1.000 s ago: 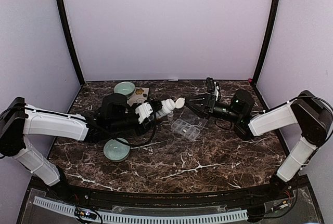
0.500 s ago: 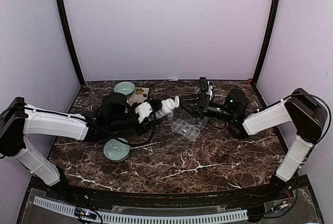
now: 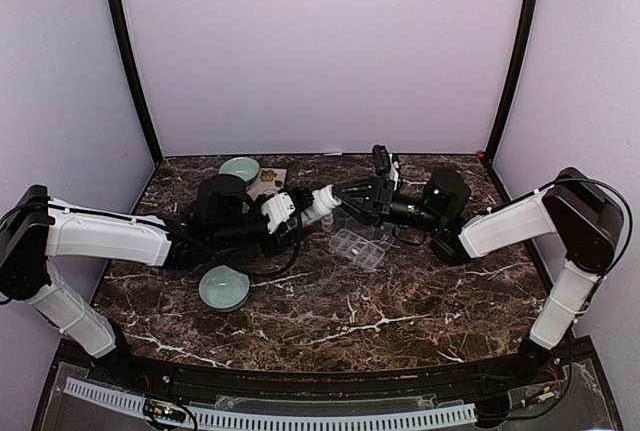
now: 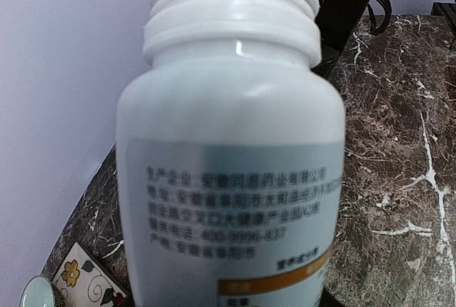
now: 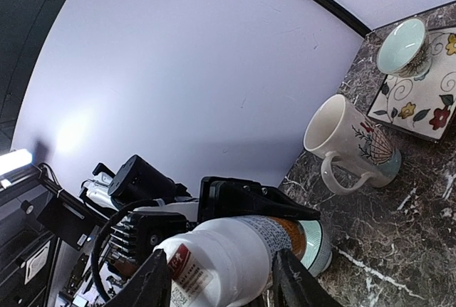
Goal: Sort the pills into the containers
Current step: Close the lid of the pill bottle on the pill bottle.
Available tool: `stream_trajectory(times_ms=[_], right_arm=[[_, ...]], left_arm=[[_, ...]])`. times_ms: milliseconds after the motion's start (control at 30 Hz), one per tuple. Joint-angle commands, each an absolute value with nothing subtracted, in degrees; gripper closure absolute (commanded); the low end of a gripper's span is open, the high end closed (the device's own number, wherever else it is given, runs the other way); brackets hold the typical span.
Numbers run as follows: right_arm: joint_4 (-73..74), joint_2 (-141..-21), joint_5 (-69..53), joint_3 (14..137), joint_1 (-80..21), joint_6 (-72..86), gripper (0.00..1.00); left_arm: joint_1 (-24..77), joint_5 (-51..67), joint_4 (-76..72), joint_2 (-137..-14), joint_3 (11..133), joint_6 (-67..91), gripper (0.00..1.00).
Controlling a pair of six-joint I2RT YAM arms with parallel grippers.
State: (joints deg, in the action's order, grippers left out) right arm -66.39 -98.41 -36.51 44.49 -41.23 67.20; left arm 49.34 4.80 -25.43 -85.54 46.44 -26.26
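We judged the sorting already done, with the cap going back on the bottle. The small clear plastic pill-organiser box lay on the dark marble-patterned tabletop, just in front of the spot where the two arms met. The top view showed a small white pill in one of its compartments. The white plastic pill bottle was held level above the tabletop, clamped by its body in the left arm's jaws, with its ridged white top pointing toward the right arm. The right arm's jaws stood apart on either side of that end of the bottle; we could not tell whether they pressed on it. By our reckoning, closing the bottle was all that was left to do. A pale green ceramic bowl sat near the left arm, well apart from the box. As for writing, the bottle's pale grey label carried several lines of small Chinese characters, too soft to read. One line of digits looked like a telephone number beginning with 400, and an orange band ran beneath. The right wrist view showed a red patch with white marks on the bottle's white cap.
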Motion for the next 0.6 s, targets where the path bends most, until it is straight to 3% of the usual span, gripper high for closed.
stream_trajectory(times_ms=[0,567], right_arm=[[-67.43,-99.66,-37.31,45.97,-42.70,66.88,0.50],[-66.09,-100.34,-37.67,46.50,-44.51,65.64,0.43]], left_arm=[[49.00,6.21,-24.94,-85.43,48.84,-25.32,1.00],[48.43,7.29,-23.80,-85.26,49.62,-24.26,1.00]])
